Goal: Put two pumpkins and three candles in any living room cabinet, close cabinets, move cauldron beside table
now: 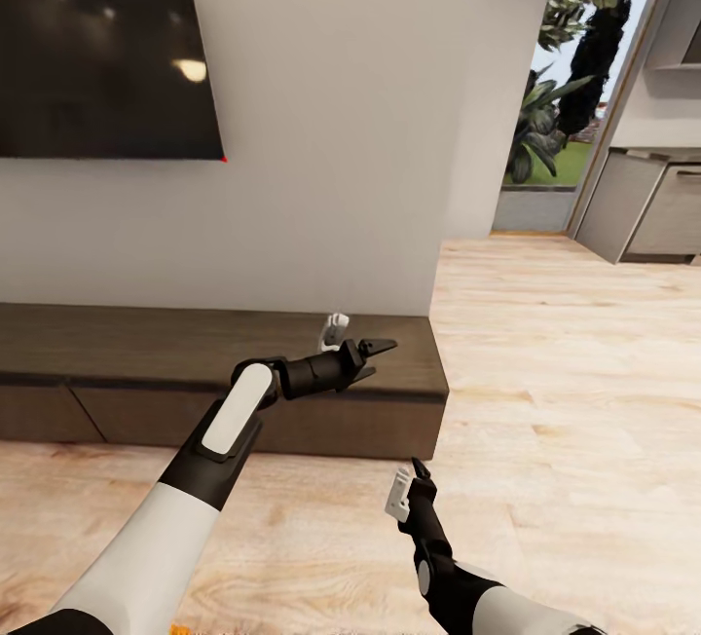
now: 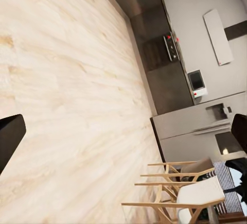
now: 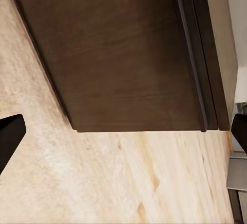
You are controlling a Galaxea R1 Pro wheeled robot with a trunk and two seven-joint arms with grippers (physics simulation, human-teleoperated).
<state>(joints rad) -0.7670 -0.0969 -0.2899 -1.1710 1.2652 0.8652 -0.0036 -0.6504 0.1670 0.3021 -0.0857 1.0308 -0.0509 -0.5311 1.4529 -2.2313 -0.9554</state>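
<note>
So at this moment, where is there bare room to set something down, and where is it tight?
The cabinet top is bare from the picture's left edge to the left end effector, which hangs over its right end. The floor right of the cabinet, toward the kitchen units, is open. It is tight around the right end effector, low before the cabinet front.

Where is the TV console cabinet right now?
In the head view the cabinet runs low along the white wall under the dark TV screen, drawers shut, with the left gripper over its right end.
</note>
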